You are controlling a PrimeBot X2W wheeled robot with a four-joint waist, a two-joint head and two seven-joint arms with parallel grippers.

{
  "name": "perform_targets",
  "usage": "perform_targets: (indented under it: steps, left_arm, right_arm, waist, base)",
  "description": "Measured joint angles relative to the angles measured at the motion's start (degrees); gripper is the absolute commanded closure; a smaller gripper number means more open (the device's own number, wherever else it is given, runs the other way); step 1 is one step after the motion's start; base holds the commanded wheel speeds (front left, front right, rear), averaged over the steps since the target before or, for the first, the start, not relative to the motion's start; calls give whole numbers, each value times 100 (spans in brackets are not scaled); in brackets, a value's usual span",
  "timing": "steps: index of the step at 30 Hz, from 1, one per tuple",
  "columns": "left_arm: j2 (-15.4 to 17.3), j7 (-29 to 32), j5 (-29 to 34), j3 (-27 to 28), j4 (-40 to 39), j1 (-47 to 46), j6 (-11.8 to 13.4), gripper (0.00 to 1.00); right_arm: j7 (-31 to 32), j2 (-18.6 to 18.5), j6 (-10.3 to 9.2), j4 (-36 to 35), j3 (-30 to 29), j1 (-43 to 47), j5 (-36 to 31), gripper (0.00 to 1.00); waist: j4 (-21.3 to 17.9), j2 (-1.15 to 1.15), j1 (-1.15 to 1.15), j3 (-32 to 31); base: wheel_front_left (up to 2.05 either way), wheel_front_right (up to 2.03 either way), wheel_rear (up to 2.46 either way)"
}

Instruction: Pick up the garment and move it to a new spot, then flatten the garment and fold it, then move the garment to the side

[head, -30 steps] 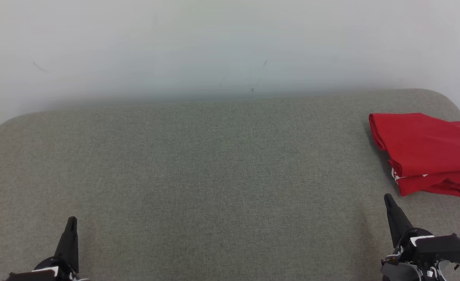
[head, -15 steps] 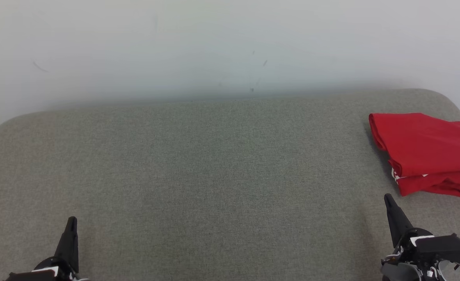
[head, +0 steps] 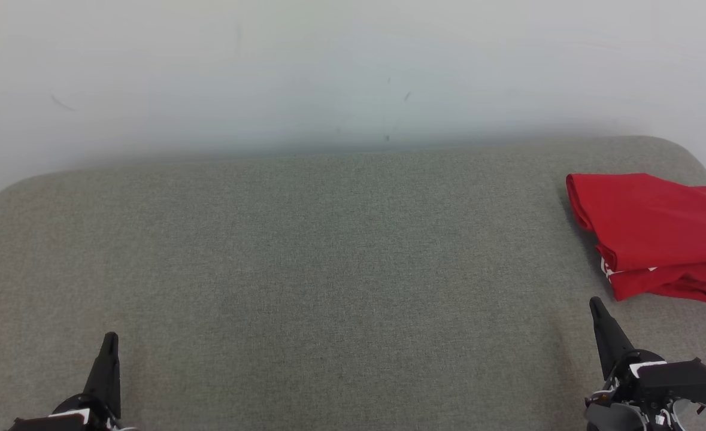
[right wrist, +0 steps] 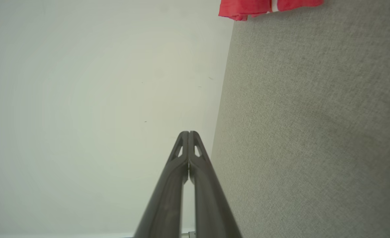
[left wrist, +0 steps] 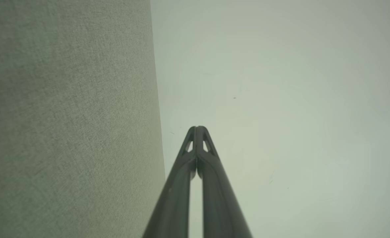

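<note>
The garment (head: 652, 230) is red with a bit of white trim and lies folded into a compact stack at the right end of the grey fabric surface (head: 329, 269); an edge of the garment (right wrist: 267, 8) peeks in at the top of the right wrist view. My right gripper (head: 596, 305) hangs just below and to the left of the stack, shut and empty, tips pressed together (right wrist: 189, 133). Far across at the lower left, my left gripper (head: 111, 338) is also shut with nothing in it (left wrist: 197, 127).
A pale wall (head: 329, 72) runs behind the grey surface. The surface has rounded far corners, and the garment sits near its right edge.
</note>
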Motion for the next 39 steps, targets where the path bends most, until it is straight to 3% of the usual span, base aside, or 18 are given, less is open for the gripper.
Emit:
perform_targets:
  steps: [39]
  left_arm:
    - [0, 0, 0, 0, 0, 0, 0, 100]
  right_arm:
    - [0, 0, 0, -1, 0, 0, 0, 100]
  waist:
    - [0, 0, 0, 0]
  base:
    - [0, 0, 0]
